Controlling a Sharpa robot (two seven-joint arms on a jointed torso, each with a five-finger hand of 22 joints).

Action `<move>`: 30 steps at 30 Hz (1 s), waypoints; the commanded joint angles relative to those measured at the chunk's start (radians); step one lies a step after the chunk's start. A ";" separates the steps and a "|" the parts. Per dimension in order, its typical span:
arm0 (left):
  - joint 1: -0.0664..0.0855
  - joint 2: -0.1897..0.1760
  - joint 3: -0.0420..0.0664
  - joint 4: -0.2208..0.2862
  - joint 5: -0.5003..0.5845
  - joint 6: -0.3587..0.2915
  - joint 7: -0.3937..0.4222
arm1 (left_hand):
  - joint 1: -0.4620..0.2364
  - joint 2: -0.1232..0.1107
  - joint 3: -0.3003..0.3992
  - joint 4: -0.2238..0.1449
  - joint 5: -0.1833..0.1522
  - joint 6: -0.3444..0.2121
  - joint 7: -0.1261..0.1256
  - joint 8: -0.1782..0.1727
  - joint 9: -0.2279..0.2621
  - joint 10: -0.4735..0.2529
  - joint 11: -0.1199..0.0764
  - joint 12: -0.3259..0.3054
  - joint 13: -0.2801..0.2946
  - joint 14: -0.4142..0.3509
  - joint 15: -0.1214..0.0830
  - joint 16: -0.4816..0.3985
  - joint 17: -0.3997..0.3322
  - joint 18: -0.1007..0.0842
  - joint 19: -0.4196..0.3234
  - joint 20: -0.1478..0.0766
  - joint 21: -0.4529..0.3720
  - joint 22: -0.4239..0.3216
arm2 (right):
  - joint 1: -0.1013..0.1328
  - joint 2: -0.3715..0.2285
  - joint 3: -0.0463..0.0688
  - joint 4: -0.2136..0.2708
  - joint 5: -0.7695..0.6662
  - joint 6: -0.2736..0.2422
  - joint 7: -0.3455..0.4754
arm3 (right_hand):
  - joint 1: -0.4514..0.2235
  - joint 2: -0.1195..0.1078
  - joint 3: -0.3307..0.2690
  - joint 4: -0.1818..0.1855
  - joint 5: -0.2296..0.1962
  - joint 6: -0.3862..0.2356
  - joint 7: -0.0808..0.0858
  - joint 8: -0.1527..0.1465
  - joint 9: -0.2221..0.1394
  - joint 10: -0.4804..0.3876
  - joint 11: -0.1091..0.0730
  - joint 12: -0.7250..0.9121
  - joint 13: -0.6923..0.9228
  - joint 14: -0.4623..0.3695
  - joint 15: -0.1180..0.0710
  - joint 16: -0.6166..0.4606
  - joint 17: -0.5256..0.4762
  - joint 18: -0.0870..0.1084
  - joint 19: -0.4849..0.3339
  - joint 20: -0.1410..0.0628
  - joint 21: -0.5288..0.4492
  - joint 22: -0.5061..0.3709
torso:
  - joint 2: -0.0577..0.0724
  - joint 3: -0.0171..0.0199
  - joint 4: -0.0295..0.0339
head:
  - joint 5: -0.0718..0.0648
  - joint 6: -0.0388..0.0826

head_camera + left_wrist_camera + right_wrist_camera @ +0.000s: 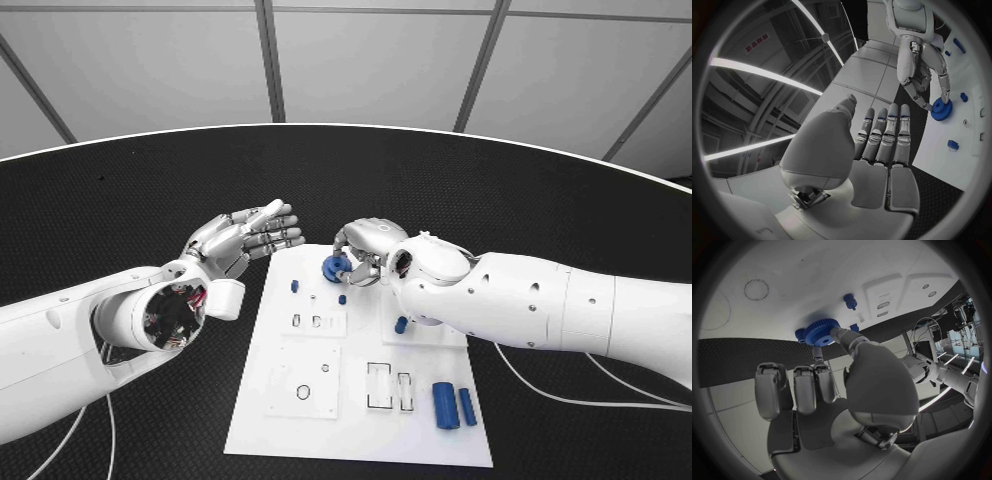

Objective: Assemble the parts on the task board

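Fingers of right hand (372, 243) pinch blue gear (336, 267) over task board (361, 420); left hand (245, 237) fingers straight, together, holding nothing.

A: Location of gear?
B: Blue gear (335, 268) at task board (361, 440) far edge, pinched by right hand (369, 245).
A: Remaining parts?
B: Two blue cylinders (454, 405) lying flat near the board's near right corner.

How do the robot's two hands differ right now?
The right hand pinches a blue gear over the task board; the left hand holds nothing. The right reaches down to the board; the left hangs off its edge, fingers straight and together. Both are silver.
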 commanded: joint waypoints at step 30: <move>0.000 0.000 0.000 -0.001 0.000 0.000 -0.004 | -0.007 0.006 -0.002 -0.001 0.004 -0.004 0.047 -0.006 -0.002 0.007 0.001 -0.011 0.000 -0.002 0.000 -0.009 0.000 0.013 -0.005 0.000 -0.007 -0.004 | 0.000 0.005 0.000 -0.013 0.000 0.060 0.001 | -0.091 -0.037 -0.060 0.033 -0.087 -0.073 0.021 -0.068 -0.013 0.028 0.025 -0.038 0.183 0.094 0.021 0.004 0.217 -0.008 0.084 0.017 -0.003 0.217 | 0.000 0.0002 -0.0002 | -0.002 -0.002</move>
